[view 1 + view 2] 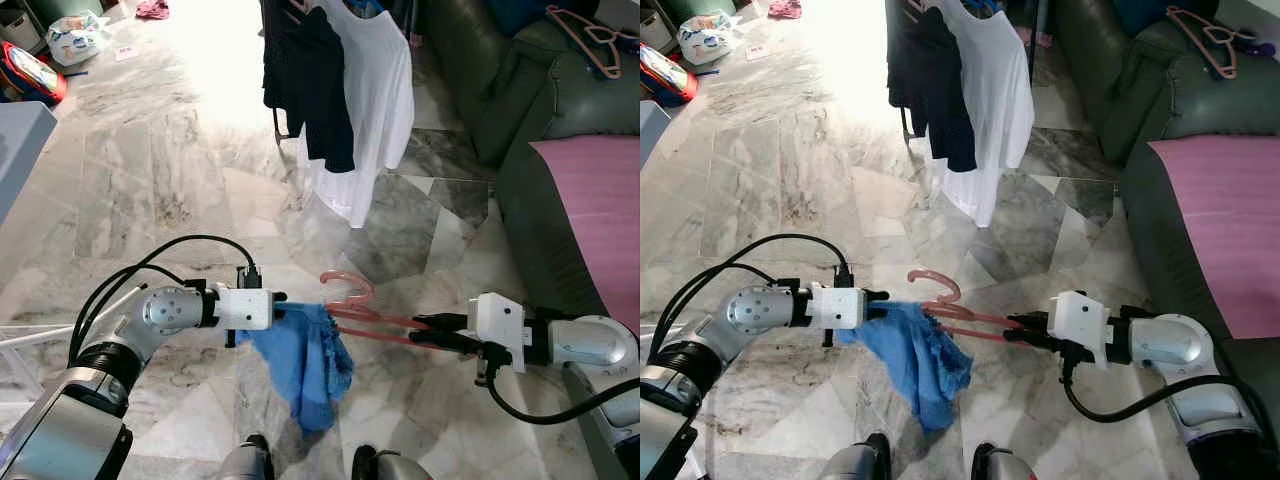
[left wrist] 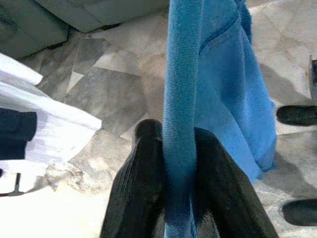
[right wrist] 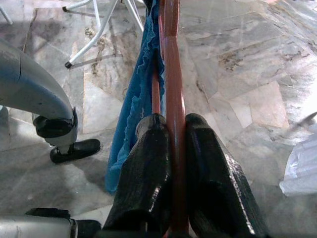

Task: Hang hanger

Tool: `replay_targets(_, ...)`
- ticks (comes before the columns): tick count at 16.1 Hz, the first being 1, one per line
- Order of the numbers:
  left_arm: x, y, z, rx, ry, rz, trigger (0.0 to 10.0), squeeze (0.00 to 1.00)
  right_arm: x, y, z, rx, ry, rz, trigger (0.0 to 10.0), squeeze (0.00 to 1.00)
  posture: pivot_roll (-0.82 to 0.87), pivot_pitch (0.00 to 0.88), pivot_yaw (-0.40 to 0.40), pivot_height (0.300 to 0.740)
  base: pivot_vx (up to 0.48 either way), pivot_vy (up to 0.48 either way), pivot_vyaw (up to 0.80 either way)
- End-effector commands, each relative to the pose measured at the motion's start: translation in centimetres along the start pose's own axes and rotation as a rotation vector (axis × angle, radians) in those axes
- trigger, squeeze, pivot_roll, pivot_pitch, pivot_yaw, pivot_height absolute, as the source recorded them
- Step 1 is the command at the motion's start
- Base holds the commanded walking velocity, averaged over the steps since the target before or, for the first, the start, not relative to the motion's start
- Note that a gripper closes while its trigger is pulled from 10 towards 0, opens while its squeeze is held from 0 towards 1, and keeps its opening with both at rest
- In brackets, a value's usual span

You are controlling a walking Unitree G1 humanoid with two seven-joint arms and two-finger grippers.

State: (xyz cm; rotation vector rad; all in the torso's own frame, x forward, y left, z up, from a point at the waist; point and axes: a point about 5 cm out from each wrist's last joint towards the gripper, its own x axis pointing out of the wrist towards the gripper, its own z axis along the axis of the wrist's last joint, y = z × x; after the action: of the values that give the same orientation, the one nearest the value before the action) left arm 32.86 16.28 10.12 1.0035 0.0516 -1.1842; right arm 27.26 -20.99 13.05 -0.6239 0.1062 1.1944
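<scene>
Hanger (image 1: 372, 318) between right gripper (image 1: 424, 331) fingers.

A domestic living area is indicated. A marble-patterned tile floor (image 1: 150, 150) is laid throughout. A dark green leather sofa (image 1: 520, 90) with a pink cover (image 1: 600, 220) is noted along one side. Laundry, a white shirt (image 1: 375, 100) and dark garments (image 1: 310, 80), is seen hanging nearby.

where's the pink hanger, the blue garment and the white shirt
pink hanger (image 1: 352, 283): left eye view, on its hook
blue garment (image 1: 300, 355): left eye view, mid-cloth
white shirt (image 1: 375, 90): left eye view, on its front
</scene>
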Motion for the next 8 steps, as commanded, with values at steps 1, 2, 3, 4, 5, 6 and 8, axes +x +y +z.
replay_targets(1, -0.21, -0.40, -0.49, -0.032, 0.019, -0.029, 0.0, 0.00, -0.11, -0.14, 0.19, -0.031, -0.001, 0.001, 10.0, 0.00, 0.02, 0.234, 0.039, 0.740, 0.000, 0.000, 0.00)
replay_targets(2, -0.22, -0.59, -0.64, -0.040, 0.030, -0.051, 0.0, 0.00, -0.08, -0.19, 0.18, -0.038, 0.002, -0.001, 10.0, 0.00, 0.02, 0.232, 0.040, 0.740, 0.000, 0.000, 0.00)
replay_targets(3, -0.21, -0.68, -0.68, -0.043, 0.032, -0.060, 0.0, 0.00, -0.07, -0.22, 0.18, -0.041, 0.003, -0.002, 10.0, 0.00, 0.02, 0.233, 0.041, 0.740, 0.000, 0.000, 0.00)
replay_targets(4, -0.16, -0.85, -0.73, -0.048, 0.035, -0.074, 0.0, 0.00, -0.05, -0.27, 0.20, -0.047, 0.005, -0.004, 10.0, 0.00, 0.02, 0.233, 0.041, 0.740, 0.000, 0.000, 0.00)
replay_targets(5, -0.11, -0.94, -0.74, -0.052, 0.036, -0.082, 0.0, 0.00, -0.02, -0.32, 0.20, -0.055, 0.006, -0.008, 10.0, 0.00, 0.01, 0.231, 0.042, 0.740, 0.000, 0.000, 0.00)
replay_targets(6, -0.06, -1.03, -0.76, -0.056, 0.038, -0.089, 0.0, 0.00, 0.00, -0.39, 0.19, -0.064, 0.008, -0.015, 10.0, 0.00, 0.01, 0.231, 0.042, 0.740, 0.000, 0.000, 0.00)
replay_targets(8, 0.03, -1.19, -0.78, -0.066, 0.039, -0.104, 0.0, 0.00, 0.06, -0.55, 0.14, -0.071, 0.008, -0.027, 10.0, 0.00, 0.01, 0.231, 0.040, 0.740, 0.000, 0.000, 0.00)
